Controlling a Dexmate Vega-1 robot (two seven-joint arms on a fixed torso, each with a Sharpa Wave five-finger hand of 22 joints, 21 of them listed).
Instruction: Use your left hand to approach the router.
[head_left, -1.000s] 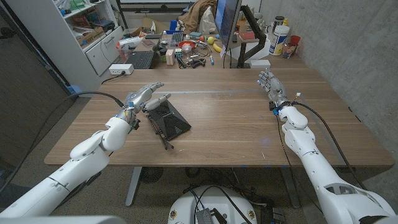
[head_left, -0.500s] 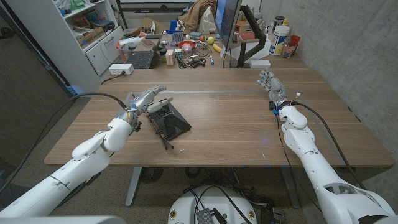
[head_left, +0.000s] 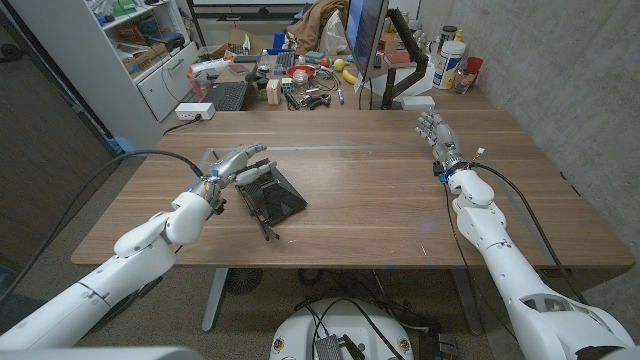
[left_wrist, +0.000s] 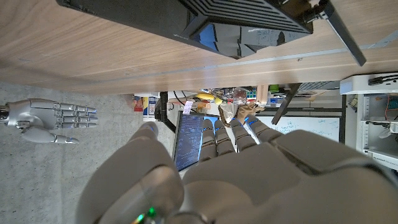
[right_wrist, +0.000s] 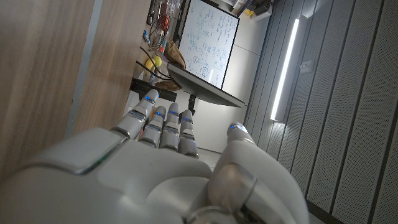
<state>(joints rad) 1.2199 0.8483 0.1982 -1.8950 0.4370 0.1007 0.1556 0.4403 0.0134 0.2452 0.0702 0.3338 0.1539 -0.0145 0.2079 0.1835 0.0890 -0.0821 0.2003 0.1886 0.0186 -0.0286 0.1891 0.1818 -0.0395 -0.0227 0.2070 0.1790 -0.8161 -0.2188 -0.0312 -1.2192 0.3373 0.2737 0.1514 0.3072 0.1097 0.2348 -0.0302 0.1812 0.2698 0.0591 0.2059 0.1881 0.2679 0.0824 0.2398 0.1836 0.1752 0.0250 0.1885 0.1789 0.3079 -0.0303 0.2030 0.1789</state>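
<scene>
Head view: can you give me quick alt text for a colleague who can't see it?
The robot's left hand, fingers apart, reaches over the far-left corner of a black router lying on a wooden table. The right hand waits open at the table's far right, away from the router.

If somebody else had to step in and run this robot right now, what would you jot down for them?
Left hand: holds nothing, fingers extended, at the far left corner of the flat black ribbed router; contact cannot be told.
Right hand: open, idle at the wooden table's far right.
Router: lies left of centre, thin antennas alongside it.
Done: the approach is nearly complete.
Left: close the last bit onto the router.
</scene>
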